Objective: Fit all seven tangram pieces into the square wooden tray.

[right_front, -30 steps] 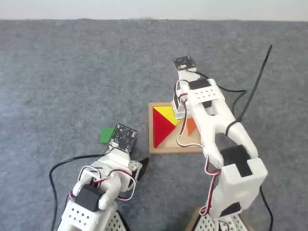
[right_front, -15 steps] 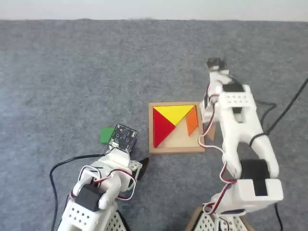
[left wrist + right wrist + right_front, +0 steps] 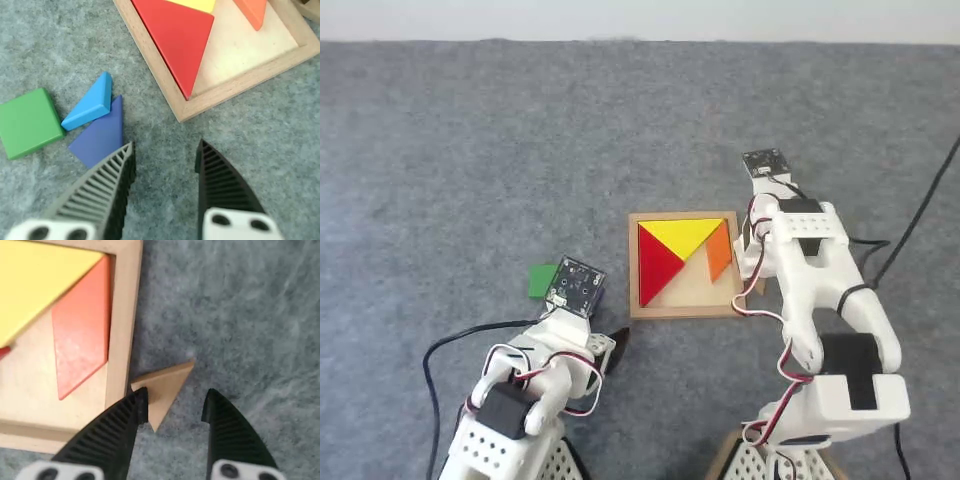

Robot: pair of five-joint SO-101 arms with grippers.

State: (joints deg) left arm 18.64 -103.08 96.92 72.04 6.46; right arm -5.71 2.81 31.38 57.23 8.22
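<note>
Evidently lining up a grab, the right arm's fingers [image 3: 115, 425] hang spread astride a pale wooden triangle [image 3: 166, 385] touching the square wooden tray's [image 3: 122, 315] outer rim, while the left arm's spread fingers [image 3: 107, 185] hover near a blue triangular block [image 3: 90, 105].

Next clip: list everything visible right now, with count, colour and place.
wooden tray: 1, light wood, on the mat between the arms
red triangle: 1, red, inside the tray
yellow triangle: 1, yellow, inside the tray, beside the red one
orange parallelogram: 1, orange, inside the tray along its right wall
green square: 1, green, on the mat left of the tray
light blue triangle: 1, between square and tray
dark blue triangle: 1, touching the light blue one
plain wood triangle: 1, outside the tray's right wall
mat: 1, grey
left gripper: open, near the blue pieces
right gripper: open, over the plain wood triangle
</note>
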